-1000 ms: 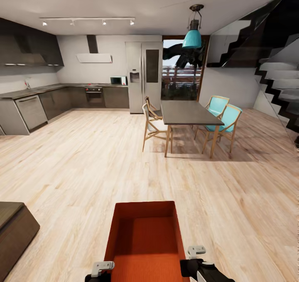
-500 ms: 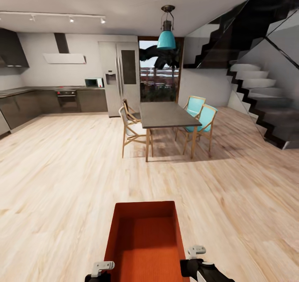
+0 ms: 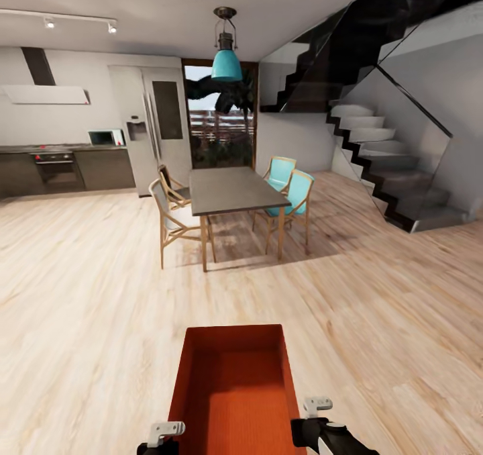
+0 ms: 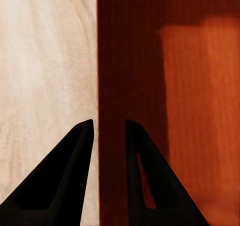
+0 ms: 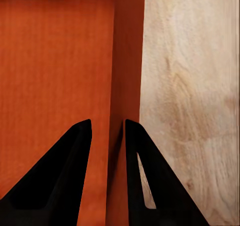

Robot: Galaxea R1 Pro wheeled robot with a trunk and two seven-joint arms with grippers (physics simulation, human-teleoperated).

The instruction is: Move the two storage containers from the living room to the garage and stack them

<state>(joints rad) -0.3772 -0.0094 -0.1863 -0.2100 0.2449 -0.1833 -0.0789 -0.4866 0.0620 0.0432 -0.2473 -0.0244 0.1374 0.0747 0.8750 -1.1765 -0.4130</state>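
We see one orange-red storage container (image 3: 233, 388) held low in front of us over the light wood floor (image 3: 87, 294), between both grippers. The left gripper (image 4: 109, 127) straddles and pinches its left wall, and the right gripper (image 5: 108, 126) clamps its right wall likewise, jaws narrowly parted. Both arms sit low, flanking the bin's near end.

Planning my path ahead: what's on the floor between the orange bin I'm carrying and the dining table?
Nothing: in the head view, bare wood floor runs from the bin to the table.
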